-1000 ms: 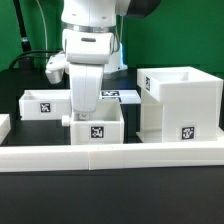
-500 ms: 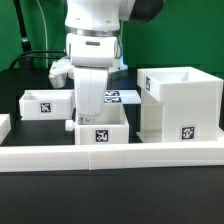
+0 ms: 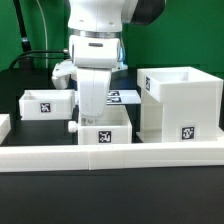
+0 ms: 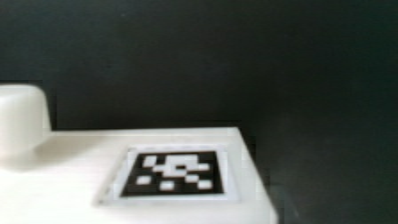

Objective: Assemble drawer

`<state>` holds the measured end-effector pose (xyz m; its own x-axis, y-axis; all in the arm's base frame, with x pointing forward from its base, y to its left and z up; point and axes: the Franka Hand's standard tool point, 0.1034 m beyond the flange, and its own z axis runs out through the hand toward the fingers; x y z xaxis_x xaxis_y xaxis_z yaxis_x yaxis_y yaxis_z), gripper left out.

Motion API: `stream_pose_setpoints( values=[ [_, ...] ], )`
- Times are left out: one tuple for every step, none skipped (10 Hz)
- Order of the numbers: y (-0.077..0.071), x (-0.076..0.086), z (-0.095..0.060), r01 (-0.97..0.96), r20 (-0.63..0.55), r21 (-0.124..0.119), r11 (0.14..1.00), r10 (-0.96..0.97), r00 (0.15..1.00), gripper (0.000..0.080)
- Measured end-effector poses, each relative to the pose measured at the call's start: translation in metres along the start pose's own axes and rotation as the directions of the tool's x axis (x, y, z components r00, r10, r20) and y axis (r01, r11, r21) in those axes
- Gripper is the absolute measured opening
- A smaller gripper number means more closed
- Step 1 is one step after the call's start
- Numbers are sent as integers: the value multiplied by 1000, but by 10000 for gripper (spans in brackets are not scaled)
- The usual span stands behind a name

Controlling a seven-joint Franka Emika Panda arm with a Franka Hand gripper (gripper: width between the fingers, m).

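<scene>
In the exterior view the gripper (image 3: 92,113) hangs straight down from the white arm, its fingers reaching to the open top of the near tray (image 3: 115,135); that tray's rim hides the fingertips, so whether the jaws stand apart or together cannot be told, nor whether they touch the tray; the tray's round knob (image 3: 72,127) sticks out just below the jaws, toward the exterior view's left; the second tray (image 3: 45,103) sits farther off on that same side of the jaws; the large housing (image 3: 180,105) stands just beside the near tray, on the exterior view's right of the jaws, open side up; the marker board (image 3: 125,96) lies flat behind the jaws; the border rail (image 3: 110,153) runs across the table (image 3: 110,195) on the camera's side of the jaws. In the wrist view, which is blurred, a white tagged face (image 4: 71,165) lies close beneath the jaws, dark table beyond it; the fingers themselves cannot be made out.
</scene>
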<state>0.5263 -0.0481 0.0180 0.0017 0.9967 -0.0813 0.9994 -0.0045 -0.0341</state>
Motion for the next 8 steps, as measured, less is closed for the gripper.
stream_pose_setpoints(
  values=[
    [1, 6, 1, 14, -1, 2, 1000, -14, 1000, 42],
    [7, 10, 0, 30, -3, 3, 1000, -30, 1000, 42],
    [13, 10, -3, 43, -3, -4, 999, -43, 999, 42],
    [15, 11, -3, 46, -3, -35, 998, -46, 999, 42],
    [13, 11, -2, 41, -3, -30, 999, -41, 999, 42],
    [13, 10, -2, 38, -4, -30, 999, -38, 999, 42],
    [13, 10, -1, 36, -4, -29, 999, -36, 999, 42],
    [13, 14, 0, 40, -4, -27, 999, -40, 999, 42]
  ],
)
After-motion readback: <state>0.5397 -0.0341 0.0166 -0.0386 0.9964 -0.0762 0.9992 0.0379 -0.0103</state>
